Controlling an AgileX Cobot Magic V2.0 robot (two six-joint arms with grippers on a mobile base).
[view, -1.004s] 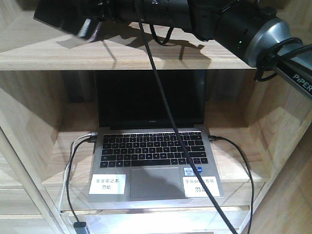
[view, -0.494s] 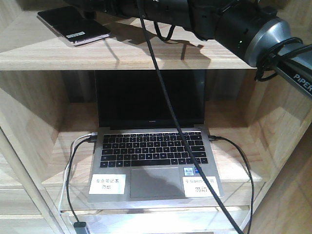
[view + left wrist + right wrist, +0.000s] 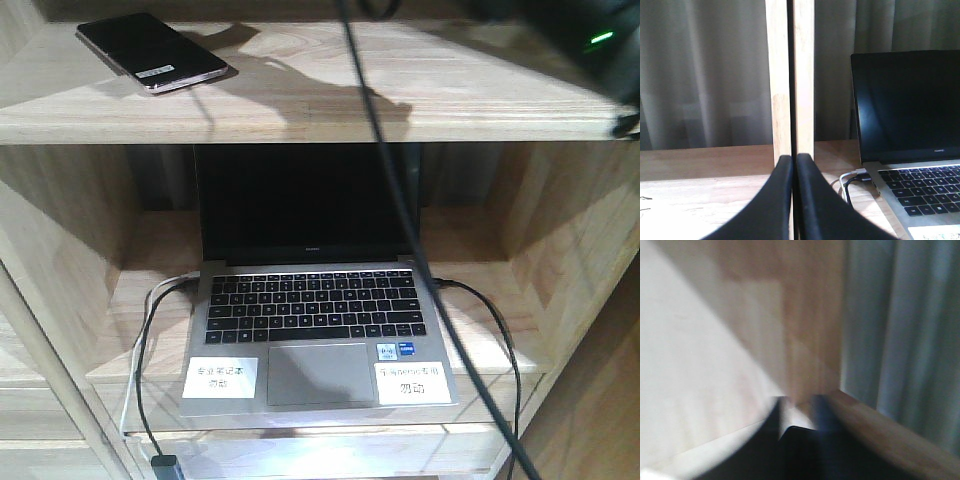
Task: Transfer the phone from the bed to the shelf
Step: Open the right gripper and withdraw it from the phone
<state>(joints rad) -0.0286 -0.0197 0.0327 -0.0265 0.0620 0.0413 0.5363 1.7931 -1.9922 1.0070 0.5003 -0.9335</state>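
The phone (image 3: 152, 52), a thin glossy black slab with a pinkish metal rim and a small white sticker near its nearer end, lies flat on the shelf (image 3: 330, 95), close to the board's left end and set at a slant to the front edge. The shelf is a thick plank of pale wood with plain grain, matt and smooth.

In the cubby below stands an open grey laptop (image 3: 315, 320) with a black screen, black keys and two white labels on its palm rest. Dark cables (image 3: 148, 360) run from both its sides and hang over the lower board's front edge. A thick black cable (image 3: 400, 200) crosses the front view from top to bottom.

The left pincer (image 3: 794, 165) shows in its wrist view as two curved matt black fingers (image 3: 775, 200) pressed together at the tips, with nothing between them. Straight beyond the tips rise two narrow pale wooden uprights (image 3: 790, 75) with a dark slit between them; the laptop sits to the pincer's right, and grey curtain folds (image 3: 705, 75) hang behind.

The right pincer (image 3: 797, 412) is badly blurred in its wrist view: dark finger shapes low in the frame, with a light gap between the tips and nothing visibly held, but how far apart they stand I cannot tell. Beyond it lie pale wood faces meeting at a corner.
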